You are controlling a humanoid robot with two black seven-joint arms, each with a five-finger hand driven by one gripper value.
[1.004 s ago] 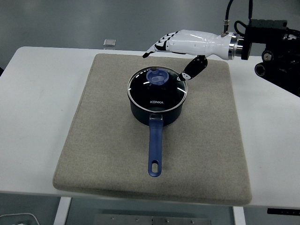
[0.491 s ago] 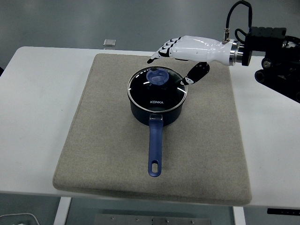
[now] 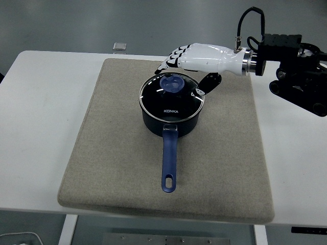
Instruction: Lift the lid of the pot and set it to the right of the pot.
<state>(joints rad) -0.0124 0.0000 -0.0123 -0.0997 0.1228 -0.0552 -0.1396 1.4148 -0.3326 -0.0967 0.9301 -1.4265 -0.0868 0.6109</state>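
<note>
A dark blue saucepan stands on the beige mat, its long blue handle pointing toward the near edge. A glass lid with a blue knob covers it. My right hand, white with black fingertips, hovers just behind and to the right of the knob. Its fingers are spread and the thumb hangs over the lid's right rim. It holds nothing. The left arm does not show.
The mat lies on a white table. A small grey block sits at the table's far edge. The black right forearm reaches in from the upper right.
My right hand has shifted a little left and lower toward the lid knob, and the thumb has come closer to the lid's rim. The pot and lid have not moved.
</note>
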